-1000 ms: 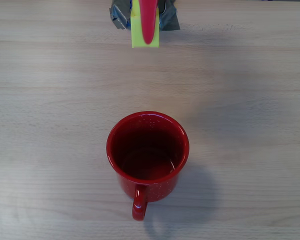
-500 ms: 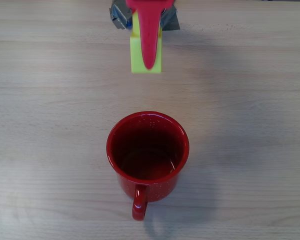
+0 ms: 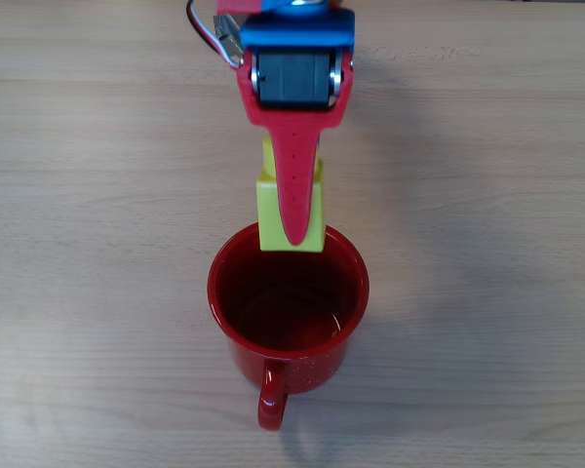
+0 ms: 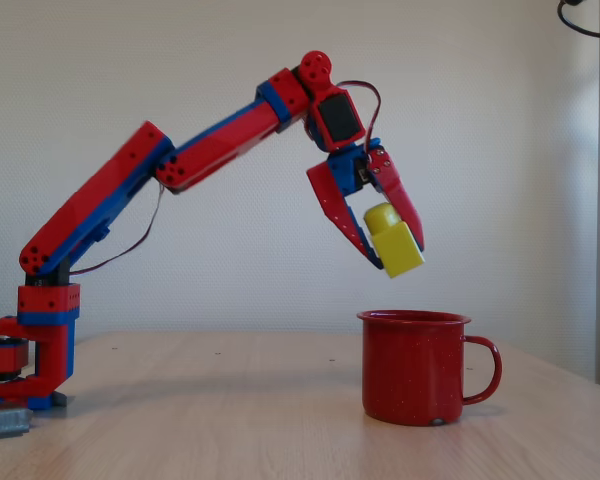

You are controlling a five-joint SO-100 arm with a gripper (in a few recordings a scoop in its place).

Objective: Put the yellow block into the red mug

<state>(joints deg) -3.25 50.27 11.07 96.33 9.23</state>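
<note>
One yellow block (image 4: pixel 395 243) — above red mug (image 4: pixel 414 366).

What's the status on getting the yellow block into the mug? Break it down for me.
Done: the yellow block is picked up, clamped in the gripper well above the wooden table. In hand: the fixed view shows it hanging over the red mug, near its far rim in the overhead view. Left: centre it if needed, release it, and see it land inside; the mug looks empty.
</note>
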